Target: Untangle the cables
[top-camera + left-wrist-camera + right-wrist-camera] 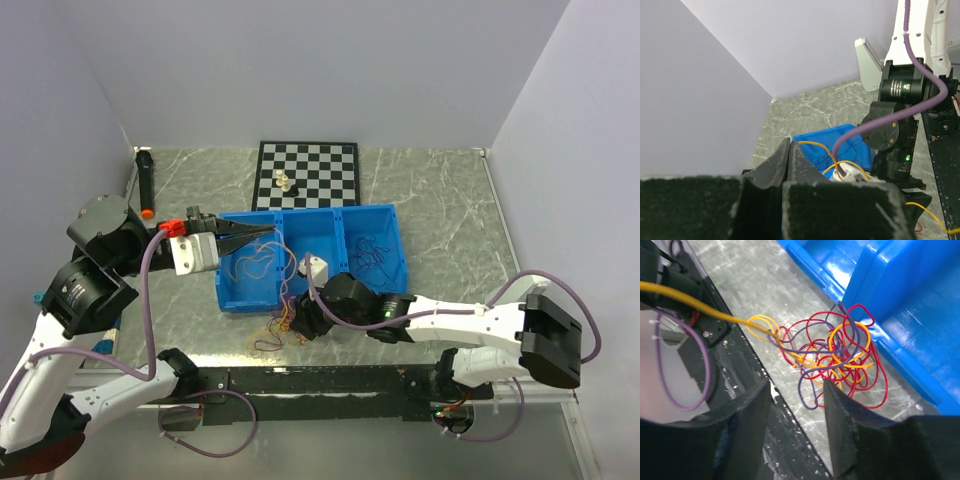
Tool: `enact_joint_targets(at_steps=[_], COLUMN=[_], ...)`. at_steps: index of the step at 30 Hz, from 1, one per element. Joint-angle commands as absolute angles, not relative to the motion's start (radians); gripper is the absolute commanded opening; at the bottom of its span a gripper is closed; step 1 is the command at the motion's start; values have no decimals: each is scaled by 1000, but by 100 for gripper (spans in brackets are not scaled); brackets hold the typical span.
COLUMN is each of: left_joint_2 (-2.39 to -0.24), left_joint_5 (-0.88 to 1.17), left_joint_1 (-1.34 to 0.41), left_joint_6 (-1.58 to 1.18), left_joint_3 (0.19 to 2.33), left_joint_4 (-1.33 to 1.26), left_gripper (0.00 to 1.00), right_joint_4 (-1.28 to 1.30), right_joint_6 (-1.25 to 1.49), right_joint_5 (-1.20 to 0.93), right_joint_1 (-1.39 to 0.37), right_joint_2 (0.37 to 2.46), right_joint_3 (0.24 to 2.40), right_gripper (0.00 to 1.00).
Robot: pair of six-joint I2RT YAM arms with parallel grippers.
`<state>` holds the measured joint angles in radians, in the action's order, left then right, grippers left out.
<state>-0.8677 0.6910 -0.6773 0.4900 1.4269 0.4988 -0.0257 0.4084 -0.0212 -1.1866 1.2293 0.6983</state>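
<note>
Separating one strand from the cables [840, 355] is the step we read here. The bunch of red, yellow and purple loops lies on the counter [440, 200], just near of the bin [236, 300], close against its near wall.

Left pincer [268, 232] is closed, held up over the bin's left compartment. A yellow strand [705, 310] leaves its tip and looks pinched there. We judge it's the same one running slack into the bunch.

Right pincer [795, 390] hovers low at the bunch's right side, jaws apart, nothing between them yet.

Next move, as we judge it: right pincer drops and closes on the red and purple loops to anchor them, then left draws the yellow out. That needs a pinch on a few loops clear of the yellow. Otherwise the whole knot drags along.

Edges: the bin wall is right behind the bunch and the black rail [320, 378] just near of it, so we're working in a narrow strip. Right side is taken by the right arm. Open room is upward and to the left, where bare counter shows.
</note>
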Motion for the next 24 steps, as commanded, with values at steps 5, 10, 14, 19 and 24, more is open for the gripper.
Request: enact_joint_targets(at_steps=[5, 10, 14, 19, 24], left_joint_2=[-879, -873, -845, -887, -926], left_joint_5=[675, 603, 539, 471, 348], left_joint_1=[-673, -673, -673, -672, -673], left_joint_6=[546, 603, 664, 846, 1006], left_joint_3=[1532, 1583, 1554, 1604, 1581], left_joint_4=[494, 379, 133, -32, -282], left_gripper=[1, 1, 1, 1, 1], right_joint_4=[-54, -20, 29, 118, 219], right_joint_6=[405, 443, 485, 515, 558], right_joint_5=[-12, -2, 28, 57, 80], right_joint_1=[-1170, -1170, -1170, -1170, -1170], right_joint_2=[1286, 1238, 1186, 1125, 1068], right_joint_3=[718, 655, 600, 558, 529], right_gripper=[21, 0, 0, 0, 0])
